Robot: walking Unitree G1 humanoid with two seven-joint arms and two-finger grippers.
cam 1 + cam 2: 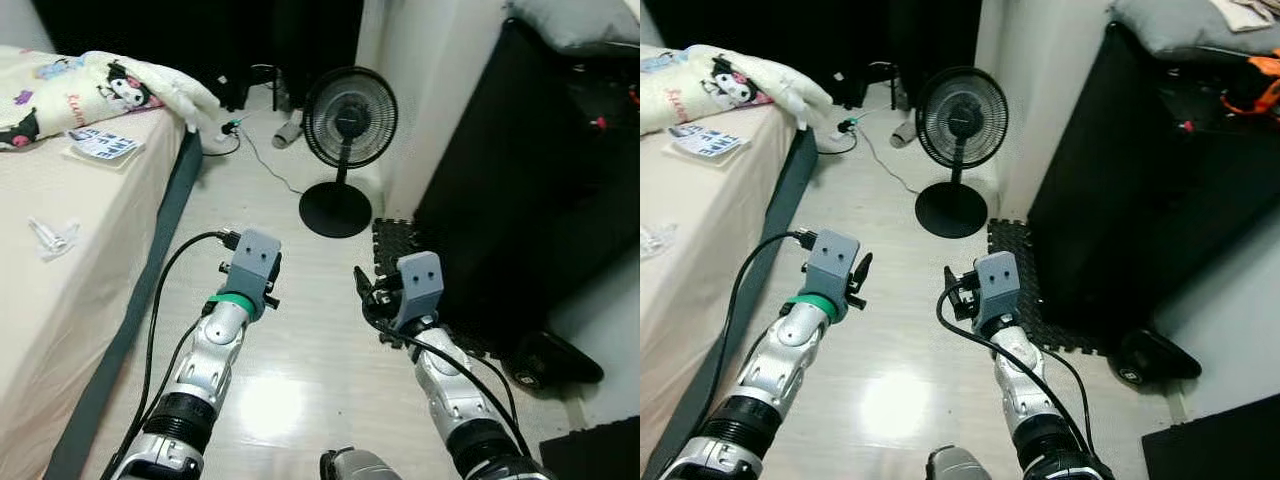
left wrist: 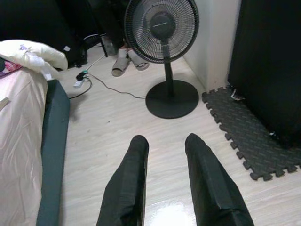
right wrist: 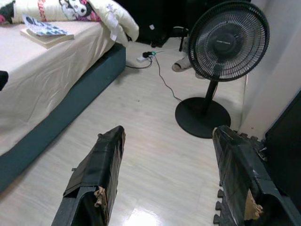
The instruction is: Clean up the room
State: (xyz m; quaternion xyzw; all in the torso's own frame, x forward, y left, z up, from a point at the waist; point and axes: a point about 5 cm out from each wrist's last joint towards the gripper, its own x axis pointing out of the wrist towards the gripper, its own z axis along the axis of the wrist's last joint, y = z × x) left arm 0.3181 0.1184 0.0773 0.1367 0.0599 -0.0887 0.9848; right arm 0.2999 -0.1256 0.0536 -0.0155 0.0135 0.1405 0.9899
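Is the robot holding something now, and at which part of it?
Nothing is held. The left gripper and right gripper are both open, above bare floor.

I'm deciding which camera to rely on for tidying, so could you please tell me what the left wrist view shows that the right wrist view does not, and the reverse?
The left wrist view alone gives both slippers behind the fan and a broad stretch of the black foam mat, seen past the open left gripper.

The right wrist view gives more of the book on the bed and the cartoon-print pillow, seen past the open right gripper.

Both share the standing fan, the power strip with its cord, the bed's edge and the pale wood floor.
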